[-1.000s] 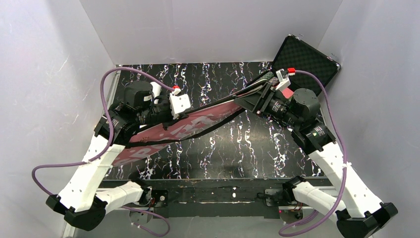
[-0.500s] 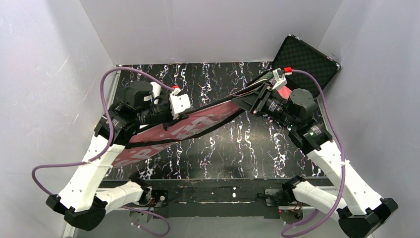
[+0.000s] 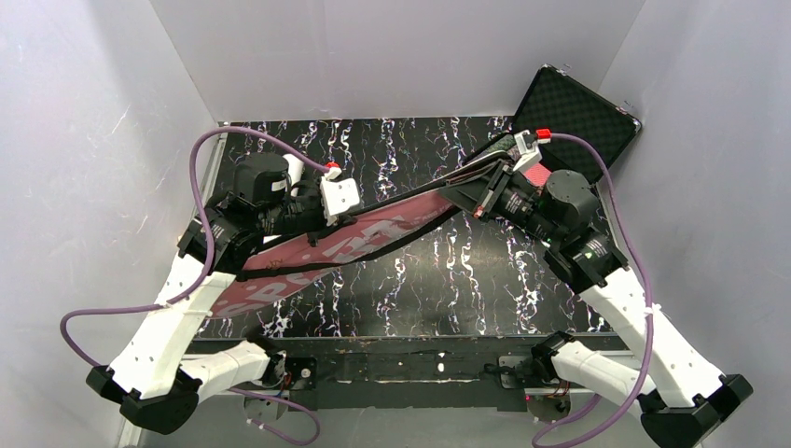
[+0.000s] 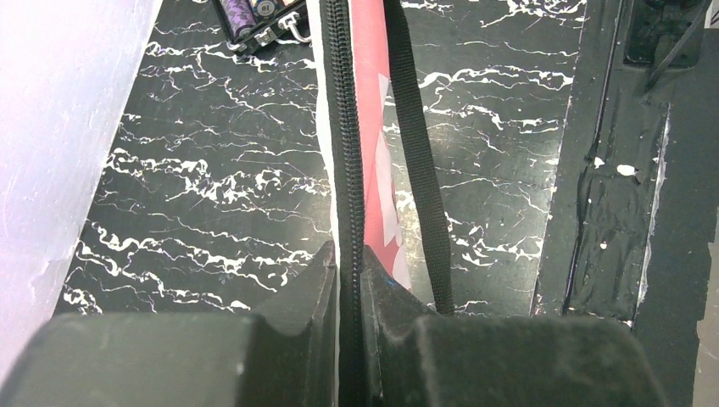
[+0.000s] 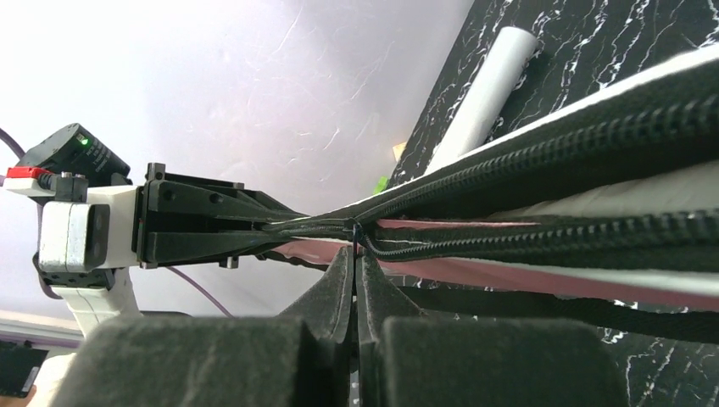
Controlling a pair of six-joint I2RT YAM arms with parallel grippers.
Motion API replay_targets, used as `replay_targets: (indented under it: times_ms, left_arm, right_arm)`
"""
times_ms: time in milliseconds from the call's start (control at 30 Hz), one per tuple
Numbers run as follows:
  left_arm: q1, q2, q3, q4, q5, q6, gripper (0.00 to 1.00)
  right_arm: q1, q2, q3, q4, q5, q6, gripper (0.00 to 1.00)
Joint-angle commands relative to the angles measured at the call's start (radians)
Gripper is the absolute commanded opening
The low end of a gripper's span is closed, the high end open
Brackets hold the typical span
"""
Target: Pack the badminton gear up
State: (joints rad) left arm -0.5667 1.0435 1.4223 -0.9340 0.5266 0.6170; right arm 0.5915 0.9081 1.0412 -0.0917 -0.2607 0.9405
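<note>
I am looking down from above on the whole worktop [image 3: 466, 280]; both wrist cameras are facing closely along the pink bag [image 3: 368, 231].

The bag [image 3: 345, 245] is pink with white lettering; its strap [image 3: 410, 233] and zip [image 4: 346, 170] are black. The table [image 3: 466, 271] is black, veined with white marbling. At the far left lies a white tube [image 5: 487, 85]; at the far right, a black case [image 3: 578, 107] with dimpled foam. The cables [image 3: 244, 131] are purple.

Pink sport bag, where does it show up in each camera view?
Top external: the pink bag runs diagonally across the centre.
Left wrist: pink bag up the middle, beside its zipper.
Right wrist: pink bag stretching right from the centre.
Shared landmark: the black marbled table.
</note>
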Motion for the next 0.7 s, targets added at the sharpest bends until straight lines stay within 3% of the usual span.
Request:
replay_targets:
  times_ms: [0,300,667]
  left_arm:
    - [-0.009,-0.034,0.024,0.049,0.042,0.022,0.0]
    - [-0.012,-0.042,0.023,0.023,0.036,0.053,0.0]
    - [-0.013,-0.047,0.042,-0.005,0.05,0.068,0.0]
  right_arm:
    - [-0.001,-0.047,0.057,-0.02,0.061,-0.062,0.01]
    - [-0.093,-0.079,0.141,-0.171,0.052,-0.114,0.01]
    - [-0.479,-0.11,0.144,-0.267,-0.221,-0.109,0.01]
